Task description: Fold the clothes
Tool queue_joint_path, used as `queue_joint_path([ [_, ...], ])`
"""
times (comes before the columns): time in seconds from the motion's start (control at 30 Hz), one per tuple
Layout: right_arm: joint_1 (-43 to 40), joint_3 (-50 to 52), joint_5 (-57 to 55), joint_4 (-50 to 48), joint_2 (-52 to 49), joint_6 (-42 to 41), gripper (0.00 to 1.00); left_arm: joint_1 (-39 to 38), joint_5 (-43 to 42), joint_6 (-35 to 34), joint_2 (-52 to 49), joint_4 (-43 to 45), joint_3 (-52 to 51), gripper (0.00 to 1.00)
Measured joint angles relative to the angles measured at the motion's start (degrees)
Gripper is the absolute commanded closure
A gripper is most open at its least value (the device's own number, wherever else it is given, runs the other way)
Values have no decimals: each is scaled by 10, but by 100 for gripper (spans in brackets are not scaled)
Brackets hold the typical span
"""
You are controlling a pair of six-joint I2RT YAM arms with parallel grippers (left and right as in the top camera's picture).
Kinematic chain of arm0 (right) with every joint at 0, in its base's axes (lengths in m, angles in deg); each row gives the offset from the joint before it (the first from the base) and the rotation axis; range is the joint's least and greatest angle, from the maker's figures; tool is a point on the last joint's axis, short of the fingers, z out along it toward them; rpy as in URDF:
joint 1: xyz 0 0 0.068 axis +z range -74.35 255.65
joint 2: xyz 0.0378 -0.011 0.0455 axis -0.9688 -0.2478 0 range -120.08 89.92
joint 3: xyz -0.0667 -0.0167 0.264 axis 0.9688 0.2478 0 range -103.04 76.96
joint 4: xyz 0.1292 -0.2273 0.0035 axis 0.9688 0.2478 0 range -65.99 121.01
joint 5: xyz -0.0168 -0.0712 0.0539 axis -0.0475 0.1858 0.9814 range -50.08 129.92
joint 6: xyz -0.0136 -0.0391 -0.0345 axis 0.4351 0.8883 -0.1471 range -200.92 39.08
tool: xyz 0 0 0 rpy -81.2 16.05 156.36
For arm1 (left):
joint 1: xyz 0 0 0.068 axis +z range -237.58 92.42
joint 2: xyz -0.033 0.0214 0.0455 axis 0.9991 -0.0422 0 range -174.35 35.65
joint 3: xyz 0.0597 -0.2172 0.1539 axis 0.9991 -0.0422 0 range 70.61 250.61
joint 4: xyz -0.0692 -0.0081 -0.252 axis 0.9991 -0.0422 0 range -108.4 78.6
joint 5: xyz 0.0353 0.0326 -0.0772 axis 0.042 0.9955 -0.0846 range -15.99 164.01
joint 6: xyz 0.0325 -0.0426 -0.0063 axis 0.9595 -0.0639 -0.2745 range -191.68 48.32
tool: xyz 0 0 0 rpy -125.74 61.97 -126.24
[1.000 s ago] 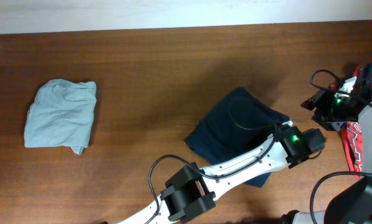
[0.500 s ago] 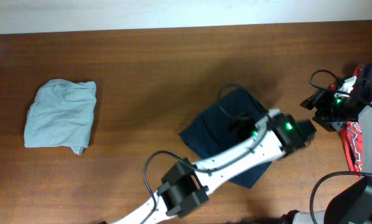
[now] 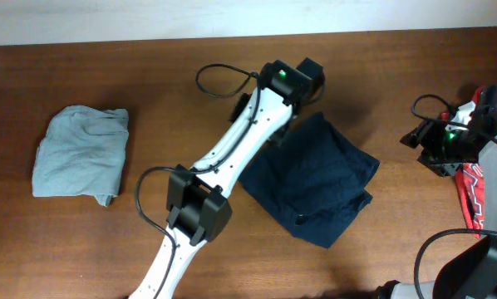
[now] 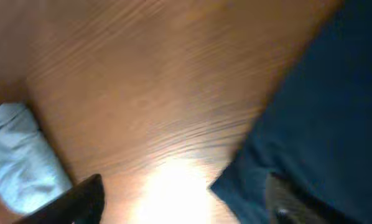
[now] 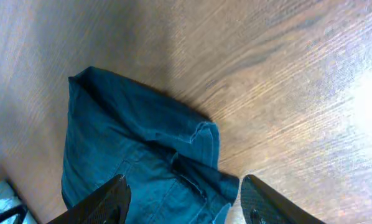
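The dark navy shorts [image 3: 311, 178] lie folded in a rough square at the table's middle right, also seen as navy shorts [image 5: 136, 149] and navy fabric [image 4: 323, 118]. My left gripper [image 3: 303, 79] hovers over the far edge of the shorts, open [image 4: 183, 205], with bare wood between its fingers. My right gripper [image 3: 420, 141] hangs to the right of the shorts, open [image 5: 186, 199] and holding nothing. A pale grey-green garment [image 3: 81, 152] lies folded flat at the far left. A red white-lettered garment [image 3: 473, 191] lies at the right edge.
The left arm [image 3: 232, 149] stretches diagonally across the table from the front edge to the shorts' far corner. The right arm's cables [image 3: 435, 104] loop near the red garment. A pale wall strip [image 3: 232, 17] borders the table's far side.
The left arm has swung from the shorts' right side up to their far edge, and its gripper opened wide. The shorts now lie uncovered. The right arm has barely moved.
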Motion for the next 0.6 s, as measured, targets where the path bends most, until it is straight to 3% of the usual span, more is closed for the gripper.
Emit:
queue_joint_path([
  [0.17, 6, 0, 0, 23, 0, 22, 39, -17, -85, 63, 0, 98, 0, 31],
  [0.3, 35, 0, 0, 26, 0, 42, 39, -4, -186, 133, 3, 142, -26, 16],
  [0.37, 47, 0, 0, 27, 0, 48, 39, 6, -235, 170, 3, 149, -51, 14],
  [0.53, 49, 0, 0, 26, 0, 56, 39, 33, -341, 278, 3, 190, -132, 13],
  [0.6, 49, 0, 0, 26, 0, 56, 39, 38, -366, 309, 3, 209, -165, 17],
])
